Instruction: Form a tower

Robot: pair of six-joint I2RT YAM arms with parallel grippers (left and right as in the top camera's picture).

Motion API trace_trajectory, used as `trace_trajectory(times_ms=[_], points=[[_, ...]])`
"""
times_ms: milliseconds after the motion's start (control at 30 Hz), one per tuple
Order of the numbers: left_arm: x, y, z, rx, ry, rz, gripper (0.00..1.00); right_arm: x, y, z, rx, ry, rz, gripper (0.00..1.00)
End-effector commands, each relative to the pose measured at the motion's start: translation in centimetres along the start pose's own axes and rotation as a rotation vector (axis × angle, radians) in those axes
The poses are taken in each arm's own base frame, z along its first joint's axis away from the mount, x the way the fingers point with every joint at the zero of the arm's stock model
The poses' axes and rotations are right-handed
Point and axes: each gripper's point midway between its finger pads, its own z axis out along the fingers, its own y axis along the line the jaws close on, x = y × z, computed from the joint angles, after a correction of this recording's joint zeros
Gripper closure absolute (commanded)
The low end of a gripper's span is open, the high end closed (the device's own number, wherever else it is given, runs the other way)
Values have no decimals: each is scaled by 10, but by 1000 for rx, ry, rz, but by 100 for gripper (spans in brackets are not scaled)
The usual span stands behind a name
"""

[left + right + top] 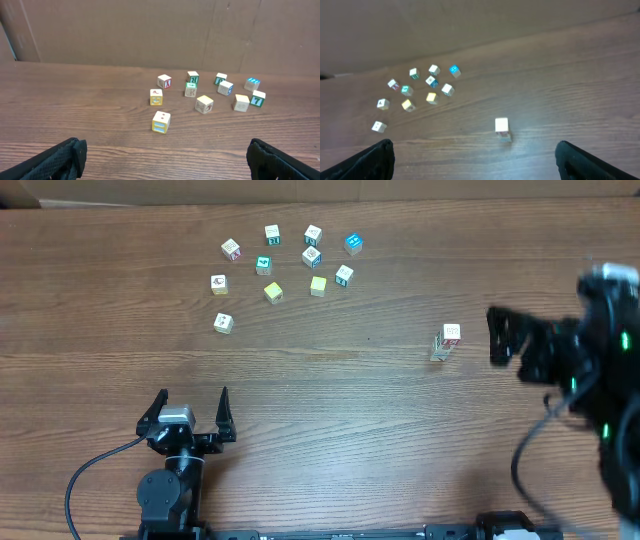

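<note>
The tower (447, 340) is a short narrow stack of small wooden cubes on the table's right half, and its top cube is white with a red mark. In the right wrist view the tower (502, 129) stands ahead, between the fingers' lines and well clear of them. My right gripper (497, 337) hovers just right of the tower, open and empty (475, 162). My left gripper (194, 398) sits at the near left, open and empty (165, 161), far from the tower.
Several loose cubes (273, 292) lie scattered at the back left of the table. In the left wrist view the nearest of them is a yellow-edged cube (161, 122). A cardboard wall (150, 30) borders the table's far edge.
</note>
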Motion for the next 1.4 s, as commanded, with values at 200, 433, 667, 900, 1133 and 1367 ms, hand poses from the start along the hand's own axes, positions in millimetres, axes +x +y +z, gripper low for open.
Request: trace_trajectory(times_ms=[200, 433, 667, 900, 1133, 1367], points=[[0, -1, 0, 6, -6, 11, 0, 94, -21, 53, 3, 168, 61, 0], [0, -1, 0, 5, -7, 11, 0, 141, -27, 80, -5, 288, 119, 0], [0, -1, 0, 6, -6, 11, 0, 161, -32, 83, -1, 305, 120, 0], [0, -1, 0, 6, -6, 11, 0, 180, -31, 93, -49, 273, 111, 0], [0, -1, 0, 5, -7, 11, 0, 208, -24, 117, -149, 288, 77, 0], [0, -1, 0, 5, -6, 11, 0, 228, -16, 127, -227, 306, 87, 0]])
